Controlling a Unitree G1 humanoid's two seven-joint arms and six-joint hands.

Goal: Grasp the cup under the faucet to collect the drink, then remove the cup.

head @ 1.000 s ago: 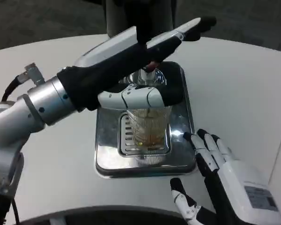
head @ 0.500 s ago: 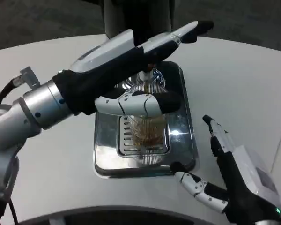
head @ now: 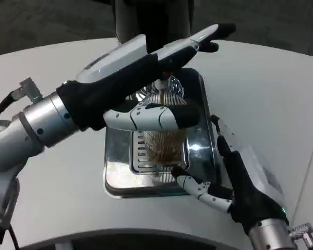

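Plainly, no readable writing shows on anything here. The cup [head: 164, 140] is clear ribbed glass with amber drink in its lower part, standing on the slotted grate of a shiny metal drip tray [head: 120, 182] on the white tabletop [head: 57, 172], under the faucet [head: 164, 86]. The left hand [head: 156, 117] is open, its fingers straight, held higher than the cup and not gripping it. The right hand [head: 235, 177] is open, fingers spread, its thumb over the tray's front right corner, holding nothing.
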